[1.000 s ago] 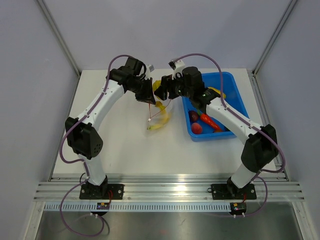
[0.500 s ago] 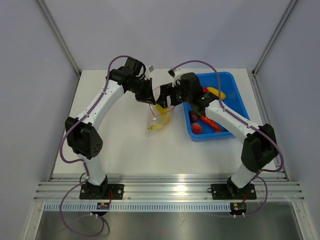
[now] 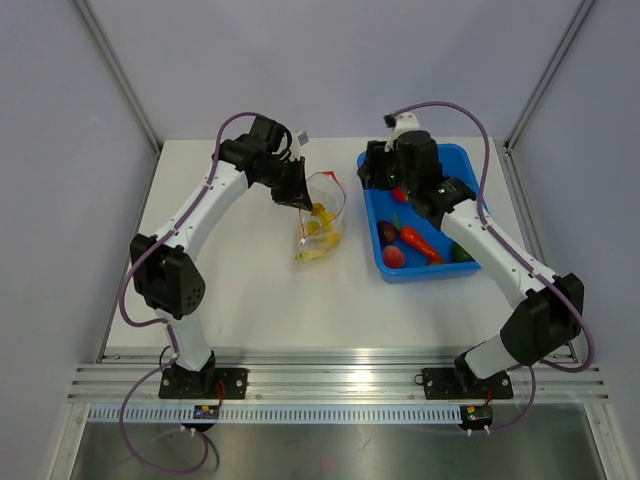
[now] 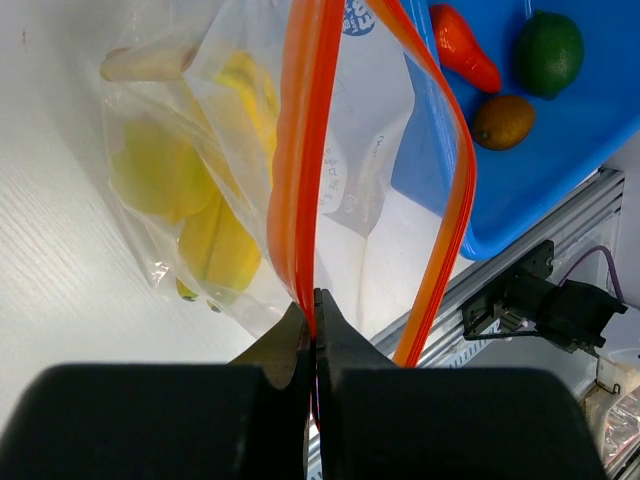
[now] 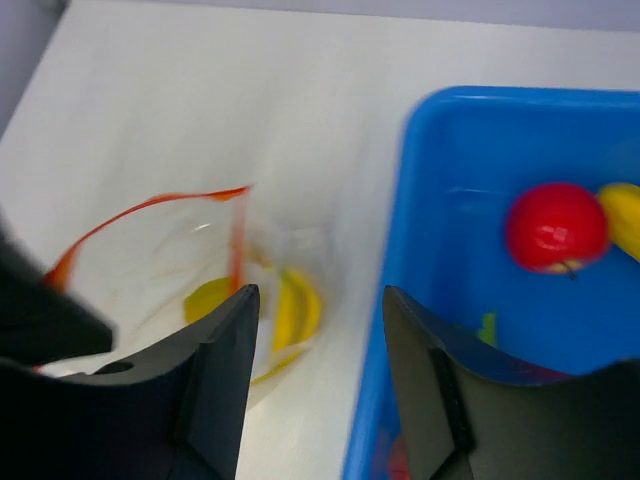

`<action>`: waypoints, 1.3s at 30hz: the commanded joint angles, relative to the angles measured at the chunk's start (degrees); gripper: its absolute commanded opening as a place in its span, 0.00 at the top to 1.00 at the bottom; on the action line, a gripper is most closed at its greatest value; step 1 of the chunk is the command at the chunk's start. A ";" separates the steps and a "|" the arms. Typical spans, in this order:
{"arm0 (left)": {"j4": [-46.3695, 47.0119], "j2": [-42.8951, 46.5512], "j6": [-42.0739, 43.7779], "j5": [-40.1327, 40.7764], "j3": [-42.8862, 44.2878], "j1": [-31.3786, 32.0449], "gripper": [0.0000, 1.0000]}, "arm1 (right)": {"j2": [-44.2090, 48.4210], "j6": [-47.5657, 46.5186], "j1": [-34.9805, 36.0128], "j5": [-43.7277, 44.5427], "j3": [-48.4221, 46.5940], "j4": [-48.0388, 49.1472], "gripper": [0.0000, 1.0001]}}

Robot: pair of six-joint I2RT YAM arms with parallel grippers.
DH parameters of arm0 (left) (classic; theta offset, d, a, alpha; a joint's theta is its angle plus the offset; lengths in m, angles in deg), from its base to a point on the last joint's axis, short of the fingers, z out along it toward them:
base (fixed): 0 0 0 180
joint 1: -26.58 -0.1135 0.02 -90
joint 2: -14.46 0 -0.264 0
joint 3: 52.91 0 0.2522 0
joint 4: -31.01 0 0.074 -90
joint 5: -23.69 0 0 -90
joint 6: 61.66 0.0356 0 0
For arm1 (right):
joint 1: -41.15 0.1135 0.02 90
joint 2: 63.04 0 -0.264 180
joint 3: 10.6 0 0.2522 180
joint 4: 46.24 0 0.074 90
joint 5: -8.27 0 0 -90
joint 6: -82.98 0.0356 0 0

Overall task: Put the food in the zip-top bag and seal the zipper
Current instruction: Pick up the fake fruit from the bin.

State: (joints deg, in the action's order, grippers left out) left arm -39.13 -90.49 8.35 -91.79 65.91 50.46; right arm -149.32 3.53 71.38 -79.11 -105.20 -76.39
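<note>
The zip-top bag (image 3: 325, 208) hangs from my left gripper (image 3: 297, 197), its lower end resting on the white table. The left gripper (image 4: 313, 300) is shut on the orange-red zipper (image 4: 292, 150) at one side of the mouth. The other side of the strip (image 4: 455, 200) bows away, so the mouth stands open. The yellow banana (image 3: 318, 242) lies inside the bag and shows through the plastic (image 4: 215, 235). My right gripper (image 3: 376, 174) is open and empty, above the blue bin's left edge, apart from the bag. Its view (image 5: 320, 292) is blurred and shows the banana (image 5: 297, 305) and zipper (image 5: 150, 206).
The blue bin (image 3: 478, 205) stands right of the bag. It holds a red tomato (image 3: 393, 256), a red chili pepper, a lime (image 4: 548, 50), a brown fruit (image 4: 503, 120) and a red round fruit (image 5: 556, 226). The cell walls rise behind and beside the table.
My right gripper has pulled away from the bag's mouth, up and to the right, to above the bin. The left gripper and the bag have stayed in place.
</note>
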 commanded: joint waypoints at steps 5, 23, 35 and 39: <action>2.33 4.49 -0.58 -1.42 -1.52 -0.32 1.00 | -4.06 -2.77 -15.30 12.75 3.48 0.02 0.34; 1.36 4.05 -0.32 -1.16 -0.12 -0.41 1.00 | -34.04 -44.20 -24.17 4.51 -14.52 -10.69 0.14; 0.75 2.91 -0.58 -1.33 0.59 -0.32 1.00 | -35.89 -47.55 -26.55 1.26 -9.00 2.47 0.16; 1.10 2.73 -0.67 -1.60 0.33 -0.32 1.00 | -31.95 -49.30 -26.55 -2.24 -5.74 3.90 0.17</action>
State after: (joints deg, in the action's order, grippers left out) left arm -38.85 -89.11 8.20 -91.81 64.33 50.46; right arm -185.43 -43.27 44.78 -77.23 -112.91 -75.80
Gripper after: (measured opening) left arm 0.004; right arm 0.835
